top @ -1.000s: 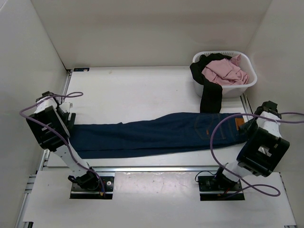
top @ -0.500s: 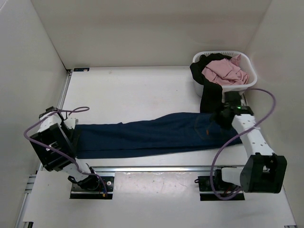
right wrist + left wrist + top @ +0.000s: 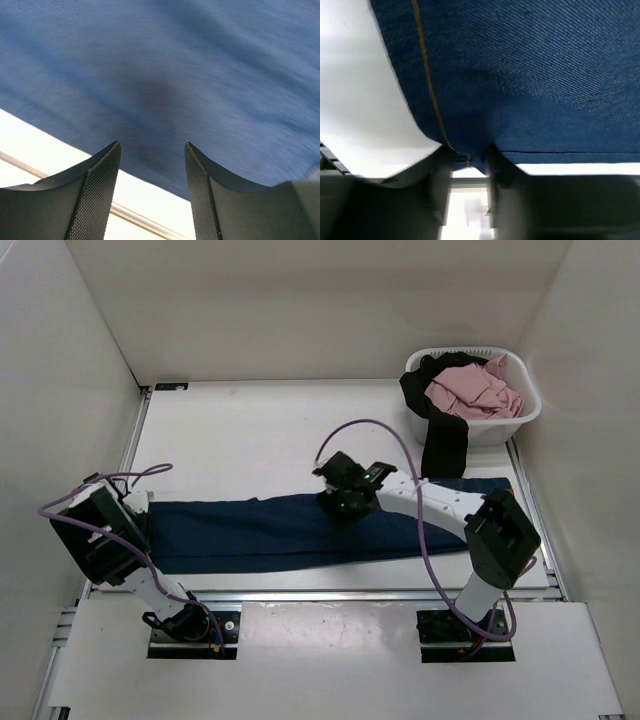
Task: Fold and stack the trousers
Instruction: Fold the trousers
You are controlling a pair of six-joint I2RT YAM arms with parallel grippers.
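Note:
The dark blue trousers lie stretched left to right across the table. My left gripper is at their left end. In the left wrist view its jaws pinch the hem corner of the trousers, beside the tan seam stitching. My right arm reaches leftward over the trousers, and my right gripper hovers at their middle. In the right wrist view the right gripper is open above the denim near its front edge, nothing between its fingers. The arm hides the waist end.
A white basket at the back right holds a pink garment. A black garment hangs over its rim onto the table. White walls close in on both sides, and a metal rail runs along the near edge.
My right arm has swung from the right end of the trousers to their middle. My left gripper has come down on the hem and closed on it.

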